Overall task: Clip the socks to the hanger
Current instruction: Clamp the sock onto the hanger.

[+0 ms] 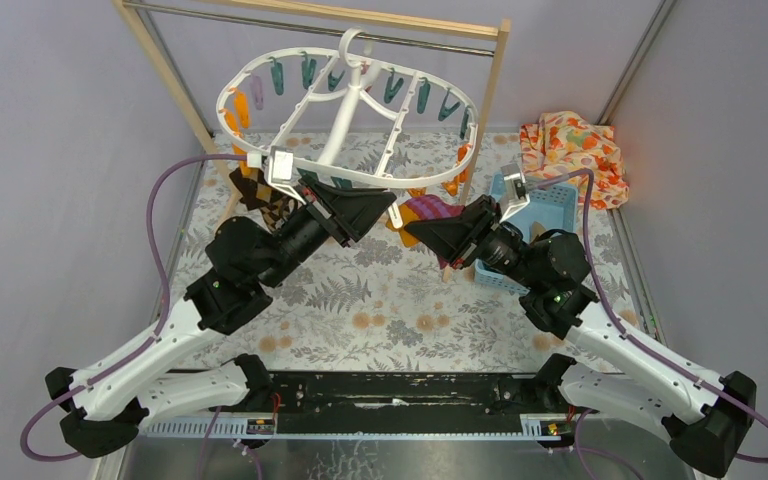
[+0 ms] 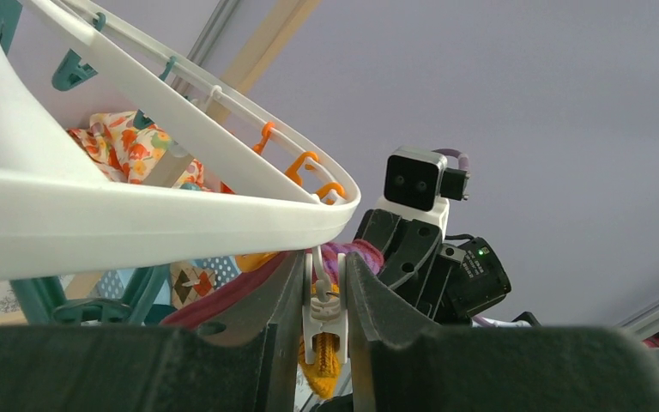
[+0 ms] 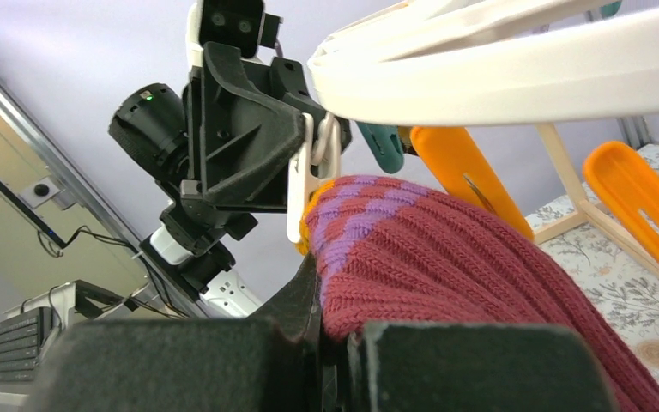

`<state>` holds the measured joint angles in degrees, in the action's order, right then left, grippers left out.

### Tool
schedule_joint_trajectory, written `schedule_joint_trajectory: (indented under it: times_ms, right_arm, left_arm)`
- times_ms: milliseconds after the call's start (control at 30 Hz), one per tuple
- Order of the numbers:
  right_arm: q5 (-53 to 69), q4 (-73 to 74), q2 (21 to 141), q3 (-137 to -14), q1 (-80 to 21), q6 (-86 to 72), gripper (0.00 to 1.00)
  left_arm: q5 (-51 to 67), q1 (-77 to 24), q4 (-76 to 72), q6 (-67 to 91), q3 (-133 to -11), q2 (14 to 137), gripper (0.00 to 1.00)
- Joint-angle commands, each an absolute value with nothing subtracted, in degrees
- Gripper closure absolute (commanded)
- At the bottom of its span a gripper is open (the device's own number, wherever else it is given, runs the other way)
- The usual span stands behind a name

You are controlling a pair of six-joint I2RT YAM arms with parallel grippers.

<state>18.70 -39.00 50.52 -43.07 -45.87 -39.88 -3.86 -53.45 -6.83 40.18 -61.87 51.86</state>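
Hanger, white and oval, suspended by its hook from the wooden rack above the desk. Left claw pressed together on a white peg that dangles from the hanger's near rim, one finger on each side of it. Right claw pinching the magenta-purple striped sock, whose orange edge lies against the white peg, just beside the left claw. Whether the peg's jaws stand apart cannot be told. Dark brown checked sock below the hanger's left rim, beside the left arm; its attachment is hidden. Blue basket and orange floral cloth at the desk's far right.
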Motion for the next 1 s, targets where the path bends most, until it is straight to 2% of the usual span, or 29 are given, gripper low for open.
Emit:
schedule_joint_trajectory:
  times_ms: [0,167,300,333,500,633,800,967]
  right_arm:
    - [20.3,-44.5,49.8,-46.3,-46.3,-40.7,1.00]
    - [20.4,-44.4,49.2,-46.2,-46.3,-40.8,1.00]
    - [20.2,-44.1,49.1,-45.9,-46.3,-40.4,1.00]
    - [20.1,-44.0,49.1,-45.8,-46.3,-40.4,1.00]
    - [20.2,-44.1,49.1,-45.7,-46.3,-40.4,1.00]
    - [20.1,-44.0,49.0,-45.6,-46.3,-40.3,1.00]
    - [19.9,-44.0,48.9,-45.4,-46.3,-40.3,1.00]
    - [19.1,-43.4,48.9,-45.1,-46.3,-40.0,1.00]
  left_arm:
    - [-2.0,-53.5,-8.2,39.9,-60.7,51.2,1.00]
    - [-3.1,-53.5,-8.3,39.9,-60.0,50.9,1.00]
    - [-2.3,-53.5,-7.6,39.8,-60.6,51.7,0.91]
    - [-2.0,-53.5,-7.7,39.8,-60.5,51.8,0.87]
    - [-1.7,-53.5,-8.0,39.7,-60.7,51.8,0.56]
    - [-1.5,-53.5,-8.0,39.7,-60.6,51.7,0.37]
    - [-1.4,-53.5,-7.9,39.7,-60.3,51.4,0.23]
    - [-1.7,-53.5,-7.6,39.6,-60.1,51.0,0.17]
